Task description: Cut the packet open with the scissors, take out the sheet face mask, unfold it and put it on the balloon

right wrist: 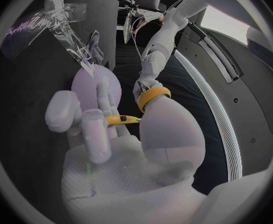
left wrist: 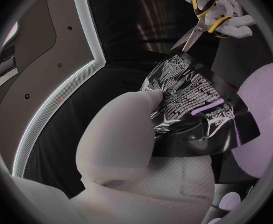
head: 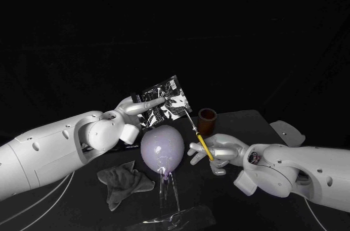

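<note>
Near the pale oval balloon in the head view, the left hand pinches a crinkled foil packet upright, and the right hand grips yellow-handled scissors. Left wrist view adds fine print and parted blades near the packet's edge; right wrist view shows a yellow loop round one finger.

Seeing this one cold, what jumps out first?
The shiny black packet stands out, held up by the left hand above the table's middle. The yellow-handled scissors in the right hand point up at its lower corner. Just below sits the pale lilac balloon, a crumpled dark cloth beside it on the left arm's side.
</note>
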Robot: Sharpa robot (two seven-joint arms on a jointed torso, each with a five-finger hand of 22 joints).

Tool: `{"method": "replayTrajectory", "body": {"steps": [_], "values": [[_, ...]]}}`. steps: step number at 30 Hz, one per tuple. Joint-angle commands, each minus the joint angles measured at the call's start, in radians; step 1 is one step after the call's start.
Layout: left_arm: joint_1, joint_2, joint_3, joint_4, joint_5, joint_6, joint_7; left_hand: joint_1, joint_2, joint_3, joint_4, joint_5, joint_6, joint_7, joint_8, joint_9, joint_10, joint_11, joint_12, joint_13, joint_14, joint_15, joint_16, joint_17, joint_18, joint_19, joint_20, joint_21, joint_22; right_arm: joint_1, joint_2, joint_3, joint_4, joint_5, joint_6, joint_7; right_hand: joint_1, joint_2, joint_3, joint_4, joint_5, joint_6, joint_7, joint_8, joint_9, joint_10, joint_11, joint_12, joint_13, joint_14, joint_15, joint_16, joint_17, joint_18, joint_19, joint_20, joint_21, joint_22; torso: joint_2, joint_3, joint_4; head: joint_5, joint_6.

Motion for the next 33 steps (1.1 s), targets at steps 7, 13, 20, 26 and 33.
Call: {"method": "replayTrajectory", "body": {"steps": [7, 13, 20, 26, 33], "values": [[0.001, -0.002, 0.001, 0.001, -0.018, 0.025, -0.012, -0.004, 0.01, 0.0, -0.006, 0.003, 0.001, 0.006, 0.005, 0.05, 0.008, -0.001, -0.004, 0.001, 0.006, -0.001, 0.002, 0.002, 0.012, 0.007, 0.003, 0.005, -0.001, 0.0, -0.002, 0.002, 0.005, -0.016, 0.0, 0.014, 0.003, 0.011, 0.006, 0.001, 0.0, 0.003, 0.01, 0.007, -0.001, 0.007, 0.0, 0.002, -0.003, 0.04, 0.007, 0.005, 0.003, 0.006, 0.002, -0.001, 0.008, 0.02, 0.0, -0.0003, 0.0008, -0.002, 0.0], [0.001, -0.003, 0.001, 0.003, -0.023, 0.028, -0.016, -0.004, 0.01, 0.0, -0.006, 0.003, 0.001, 0.006, 0.006, 0.05, 0.008, -0.001, -0.004, 0.001, 0.006, -0.001, 0.002, 0.002, 0.012, 0.008, 0.003, 0.005, -0.001, 0.0, -0.003, 0.004, 0.009, -0.016, -0.001, 0.015, 0.003, 0.011, 0.006, 0.001, 0.0, 0.003, 0.01, 0.007, -0.001, 0.007, 0.0, 0.002, -0.003, 0.04, 0.007, 0.005, 0.003, 0.006, 0.002, -0.001, 0.008, 0.02, 0.0, -0.0005, -0.0004, -0.002, 0.001], [0.001, -0.002, 0.001, 0.003, -0.026, 0.029, -0.017, -0.004, 0.009, 0.0, -0.007, 0.003, 0.001, 0.006, 0.006, 0.05, 0.008, -0.001, -0.004, 0.001, 0.007, -0.002, 0.002, 0.002, 0.012, 0.008, 0.003, 0.005, -0.001, 0.001, -0.001, 0.006, 0.007, -0.017, -0.001, 0.016, 0.003, 0.011, 0.006, 0.001, 0.0, 0.003, 0.01, 0.008, -0.001, 0.007, 0.0, 0.002, -0.003, 0.04, 0.007, 0.005, 0.003, 0.006, 0.003, -0.001, 0.009, 0.021, 0.0, -0.0003, 0.0, -0.005, 0.003], [0.001, -0.001, 0.001, 0.006, -0.027, 0.029, -0.018, -0.004, 0.009, 0.0, -0.007, 0.003, 0.001, 0.006, 0.006, 0.05, 0.008, -0.001, -0.004, 0.001, 0.007, -0.002, 0.002, 0.002, 0.012, 0.008, 0.003, 0.005, -0.001, 0.001, 0.003, 0.007, 0.003, -0.017, -0.008, 0.02, 0.004, 0.015, 0.007, 0.001, 0.0, 0.003, 0.01, 0.008, -0.002, 0.008, 0.0, 0.002, -0.005, 0.041, 0.007, 0.006, 0.005, 0.005, 0.005, -0.001, 0.013, 0.023, 0.0, -0.0005, 0.0005, -0.006, 0.003], [0.001, -0.002, 0.001, 0.008, -0.027, 0.027, -0.019, -0.004, 0.009, 0.0, -0.007, 0.003, 0.001, 0.006, 0.006, 0.051, 0.008, -0.001, -0.004, 0.001, 0.007, -0.002, 0.002, 0.002, 0.012, 0.008, 0.002, 0.005, -0.001, 0.001, 0.005, 0.009, 0.002, -0.011, -0.023, 0.029, 0.005, 0.02, 0.008, 0.0, 0.0, 0.004, 0.009, 0.01, -0.003, 0.011, -0.001, 0.002, -0.007, 0.042, 0.006, 0.007, 0.008, 0.005, 0.007, -0.001, 0.016, 0.024, 0.0, -0.0006, 0.0, -0.009, 0.002]]}}
